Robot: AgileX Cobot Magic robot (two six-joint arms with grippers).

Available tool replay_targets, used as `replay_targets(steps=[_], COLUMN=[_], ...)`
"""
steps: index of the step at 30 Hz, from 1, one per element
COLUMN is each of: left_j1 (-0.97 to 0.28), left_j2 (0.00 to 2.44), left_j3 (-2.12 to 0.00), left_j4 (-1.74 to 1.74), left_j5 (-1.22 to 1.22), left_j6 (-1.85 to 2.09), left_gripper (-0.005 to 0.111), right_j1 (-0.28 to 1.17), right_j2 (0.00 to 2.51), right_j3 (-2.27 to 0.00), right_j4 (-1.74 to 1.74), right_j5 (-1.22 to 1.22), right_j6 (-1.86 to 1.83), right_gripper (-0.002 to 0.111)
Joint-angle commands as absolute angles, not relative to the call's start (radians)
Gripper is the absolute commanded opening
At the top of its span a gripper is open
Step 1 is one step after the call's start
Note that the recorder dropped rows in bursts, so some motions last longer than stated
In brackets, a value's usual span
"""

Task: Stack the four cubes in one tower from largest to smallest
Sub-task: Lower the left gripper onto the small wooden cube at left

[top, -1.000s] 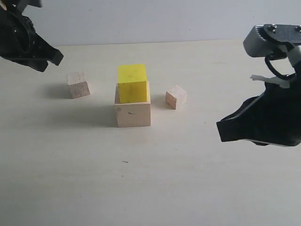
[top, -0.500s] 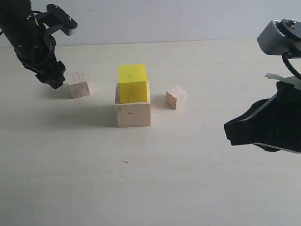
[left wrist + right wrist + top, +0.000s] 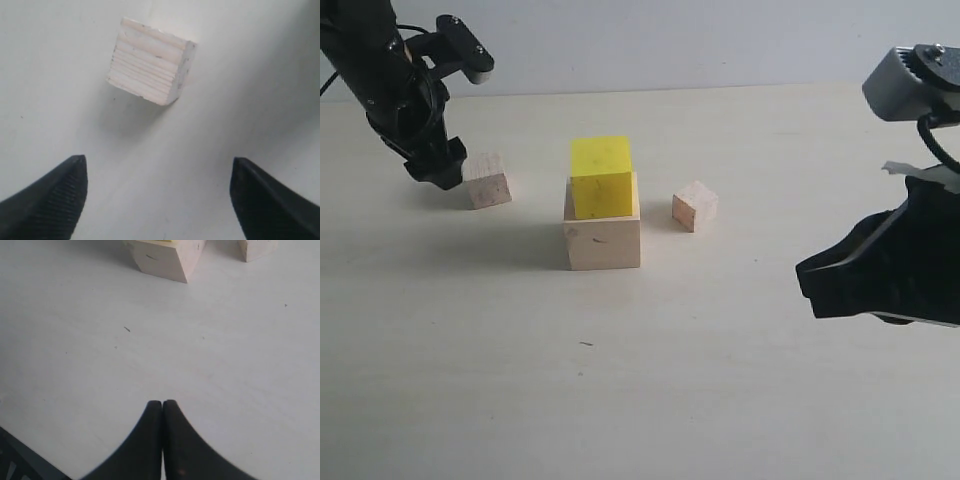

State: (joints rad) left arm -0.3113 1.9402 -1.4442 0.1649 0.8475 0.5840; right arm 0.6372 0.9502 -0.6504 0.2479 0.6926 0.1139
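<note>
Third-tier pickup: with the yellow cube (image 3: 601, 178) seated on the large wooden cube (image 3: 603, 240), the left claw (image 3: 157, 167), jaws apart, must straddle the medium wooden cube (image 3: 150, 67) at 9 o'clock of the stack, while the right claw (image 3: 162, 410) stays out, jaws together.

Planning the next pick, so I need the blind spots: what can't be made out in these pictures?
- Exterior view: the left gripper is one dark mass beside the medium cube; contact cannot be told.
- Right wrist view: the top edge cuts off the large cube and the small cube.
- Exterior view: the right edge cuts off the right gripper.
</note>
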Motion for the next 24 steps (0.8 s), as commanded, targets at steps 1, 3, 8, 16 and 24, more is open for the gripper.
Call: replay_targets(steps=[1,3,8,16,24], left_j1=[-0.316,-0.316,-0.316,-0.316,-0.316], left_j2=[1.950,1.950,1.961,1.985,1.985], left_j3=[-1.453,-1.453,-1.453,-1.453,-1.453], left_j4=[0.177,0.185,0.198,0.200,0.197], left_j5=[0.779,0.767,0.753,0.712,0.689], left_j6=[0.644,0.683,0.684,0.684,0.684], left_gripper=[0.076,0.076,0.076,0.076,0.083], right_j1=[0.631,0.631,0.631,0.631,0.631], right_j2=[0.943,0.943,0.943,0.943,0.943], right_j3=[-0.645,-0.645,-0.645,-0.645,-0.645], right_j4=[0.247,0.247,0.247,0.247,0.247], right_j5=[0.694,0.694,0.694,0.694,0.694], right_j6=[0.094,0.085,0.085,0.074,0.074], right_gripper=[0.000,0.000,0.000,0.000,0.000])
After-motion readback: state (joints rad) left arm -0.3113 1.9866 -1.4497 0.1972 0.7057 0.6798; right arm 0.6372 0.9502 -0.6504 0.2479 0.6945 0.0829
